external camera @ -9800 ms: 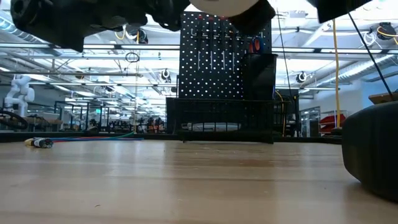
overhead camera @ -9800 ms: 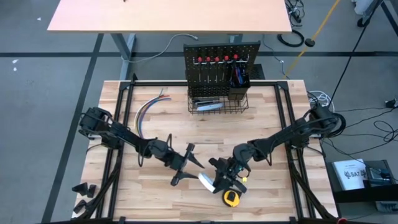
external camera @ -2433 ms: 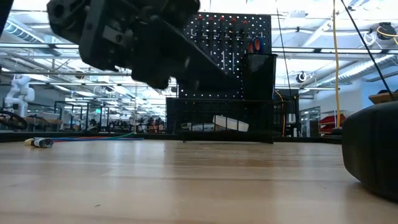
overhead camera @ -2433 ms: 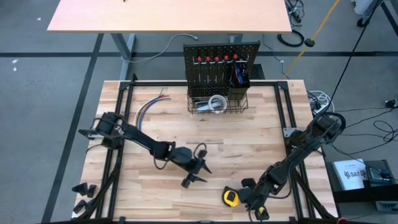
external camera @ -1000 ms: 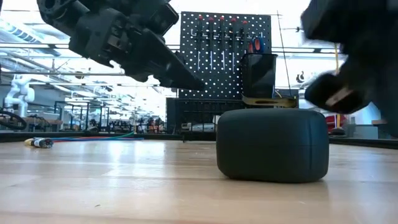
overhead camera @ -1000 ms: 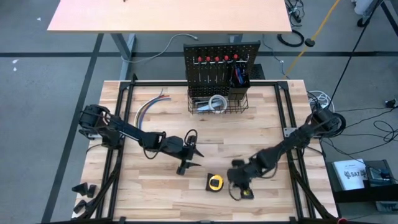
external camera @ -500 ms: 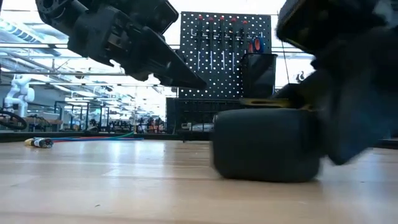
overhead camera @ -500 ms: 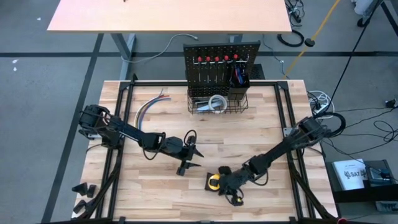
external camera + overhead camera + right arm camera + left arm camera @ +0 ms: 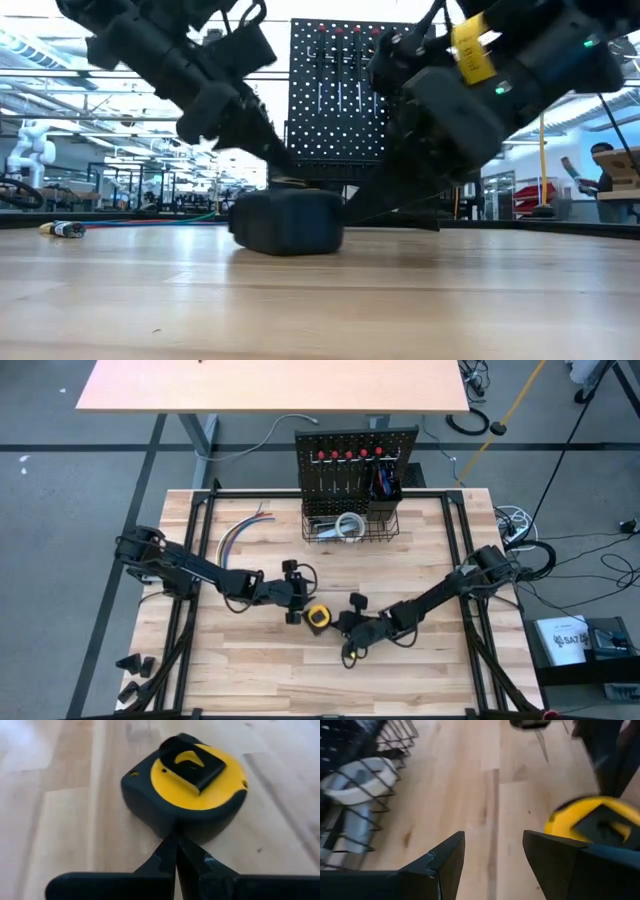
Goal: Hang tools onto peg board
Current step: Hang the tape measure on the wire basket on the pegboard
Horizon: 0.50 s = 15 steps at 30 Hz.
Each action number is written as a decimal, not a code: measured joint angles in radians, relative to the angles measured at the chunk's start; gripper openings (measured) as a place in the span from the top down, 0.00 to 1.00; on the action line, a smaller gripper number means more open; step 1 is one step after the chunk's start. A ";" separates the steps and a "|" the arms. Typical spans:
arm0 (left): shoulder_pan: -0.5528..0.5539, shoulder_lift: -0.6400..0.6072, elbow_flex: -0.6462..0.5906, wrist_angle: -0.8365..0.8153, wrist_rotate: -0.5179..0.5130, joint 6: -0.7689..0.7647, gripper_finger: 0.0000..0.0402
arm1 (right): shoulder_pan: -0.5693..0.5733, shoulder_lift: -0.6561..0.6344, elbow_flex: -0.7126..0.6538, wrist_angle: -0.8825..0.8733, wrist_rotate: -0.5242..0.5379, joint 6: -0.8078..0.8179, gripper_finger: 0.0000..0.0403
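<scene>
One tool, the yellow tape measure (image 9: 318, 617), is still lying flat on the bench (image 9: 420, 670), a little toward 6 o'clock of its middle, with its black belt clip facing up. It is being flanked by both arms. The left pincer (image 9: 292, 593) is being held just beside it at its 9 o'clock side, with the fingers half open and nothing between them; in the left wrist view the tape measure is seen beyond one finger, not inside the gap. The right pincer (image 9: 352, 628) is being held at its 3 o'clock side, low over the bench, with the fingers pressed together and the tips resting at the edge of the case, as if it is being pushed.

Most of the task seems to be finished: the peg board (image 9: 355, 450) at 12 o'clock is already carrying a row of red-handled tools, and a white tape roll (image 9: 348, 525) is lying in the wire basket (image 9: 385, 532) at its base. Only the tape measure is left to be gripped and carried there. Coloured wires (image 9: 238, 535) are lying at 10 o'clock.
</scene>
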 joint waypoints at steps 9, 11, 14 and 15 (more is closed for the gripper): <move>-0.023 -0.065 0.000 -0.023 0.313 -0.108 0.48 | -0.039 -0.003 0.000 -0.006 -0.056 -0.093 1.00; -0.029 -0.051 0.000 -0.004 0.385 -0.148 0.48 | -0.040 -0.003 0.000 -0.006 -0.071 -0.111 1.00; -0.044 -0.041 0.000 0.012 0.384 -0.228 0.48 | -0.040 -0.003 0.000 -0.007 -0.077 -0.122 1.00; -0.050 -0.041 0.000 0.018 0.366 -0.256 0.48 | -0.040 -0.003 0.000 -0.007 -0.078 -0.122 1.00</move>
